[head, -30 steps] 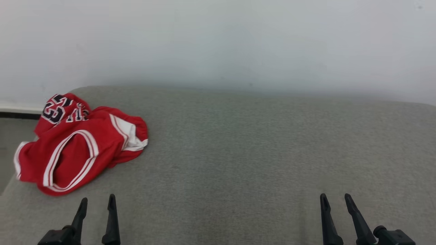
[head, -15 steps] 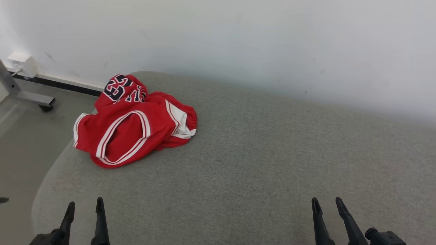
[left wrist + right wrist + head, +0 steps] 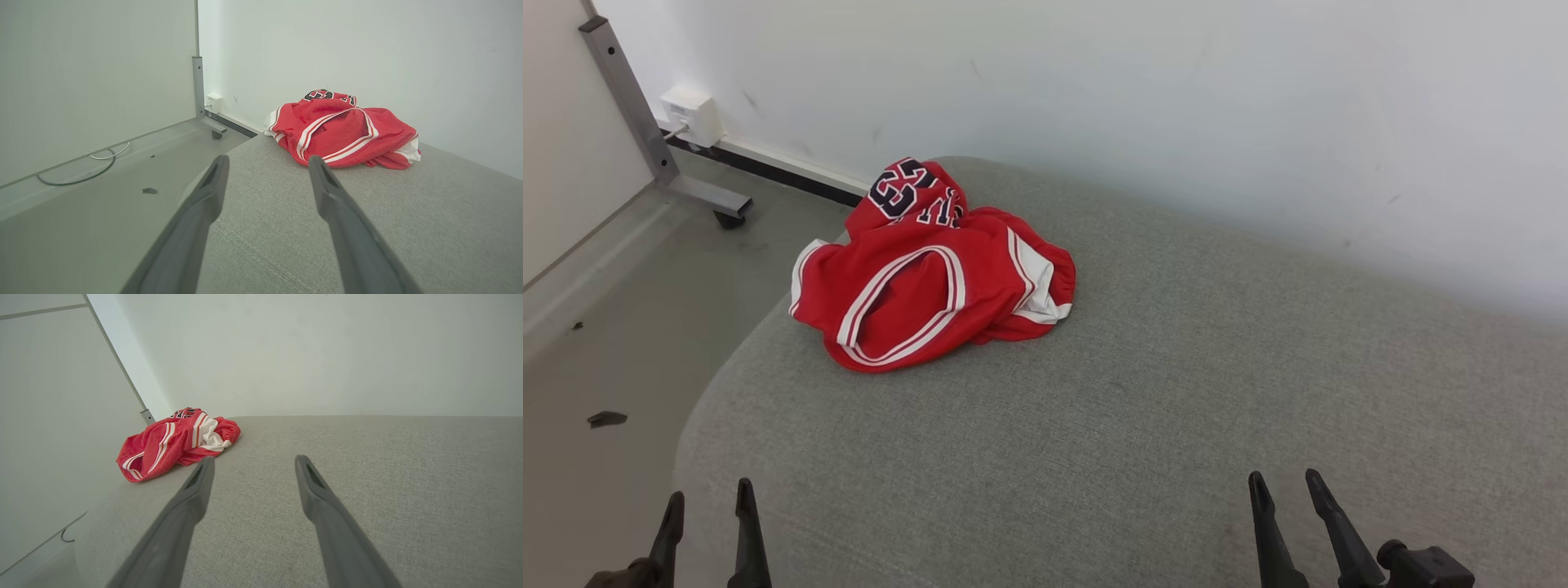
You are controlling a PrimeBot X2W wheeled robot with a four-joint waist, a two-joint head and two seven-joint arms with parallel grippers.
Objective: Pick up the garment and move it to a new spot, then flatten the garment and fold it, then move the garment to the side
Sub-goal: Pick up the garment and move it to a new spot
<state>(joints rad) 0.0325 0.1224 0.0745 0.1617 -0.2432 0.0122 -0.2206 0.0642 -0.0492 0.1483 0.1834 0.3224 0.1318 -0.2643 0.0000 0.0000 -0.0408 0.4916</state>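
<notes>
Camera farther left; garment (image 3: pixel 931 282) (crumpled); left end effector (image 3: pixel 709 490), right end effector (image 3: pixel 1284 475) both released.

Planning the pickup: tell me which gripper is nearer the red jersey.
The left gripper, by the left edge of the grey cushion, the side where the red jersey lies; the right gripper stands farther off.

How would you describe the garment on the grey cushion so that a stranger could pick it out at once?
Start at the grey cushion that runs along the white wall. Near its far left corner lies the garment, crumpled in a heap. It alone is bright red, trimmed with white stripes and showing dark numerals on its far fold.
</notes>
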